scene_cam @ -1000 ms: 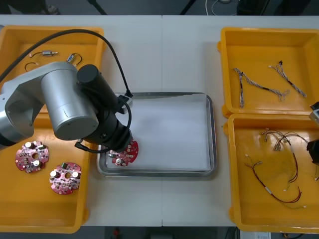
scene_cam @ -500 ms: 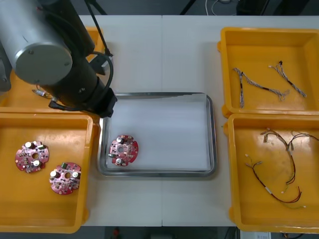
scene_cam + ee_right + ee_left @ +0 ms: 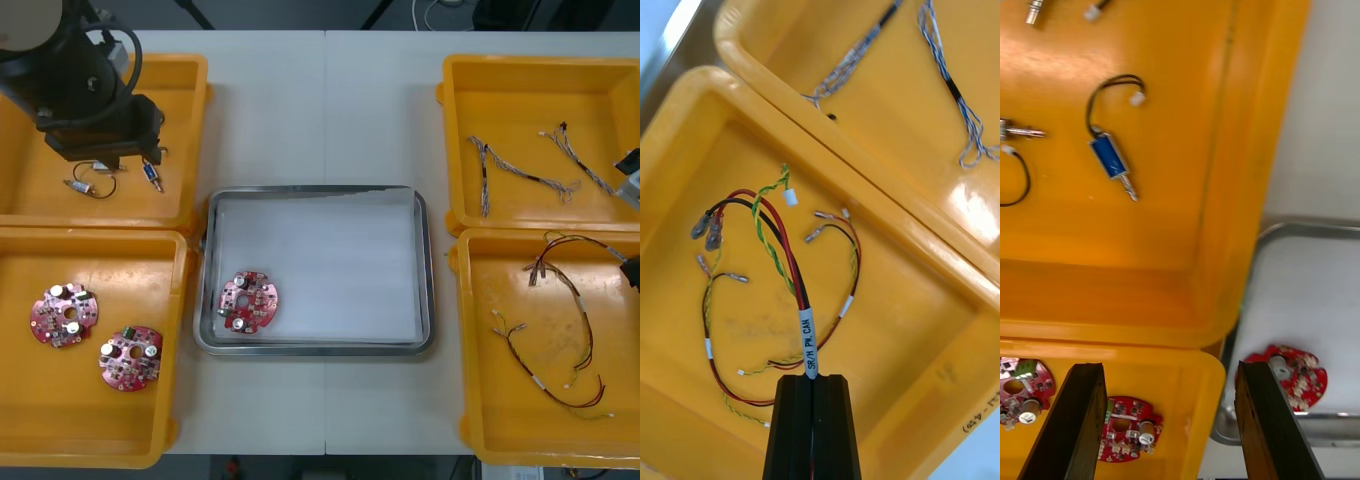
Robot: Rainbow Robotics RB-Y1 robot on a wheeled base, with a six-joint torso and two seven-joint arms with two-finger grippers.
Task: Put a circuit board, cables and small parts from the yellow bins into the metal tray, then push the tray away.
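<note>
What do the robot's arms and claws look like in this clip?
Left arm: rounded silver shell, black wrist, a black lead looping alongside. Left claw: two flat, plain black fingers. Right claw: matching black, faceted, unmarked.

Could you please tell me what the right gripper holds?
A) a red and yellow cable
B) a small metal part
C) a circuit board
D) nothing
A: the right gripper has its jaws shut on a red and yellow cable over a yellow bin; the left gripper hangs open over the far left bin.
</note>
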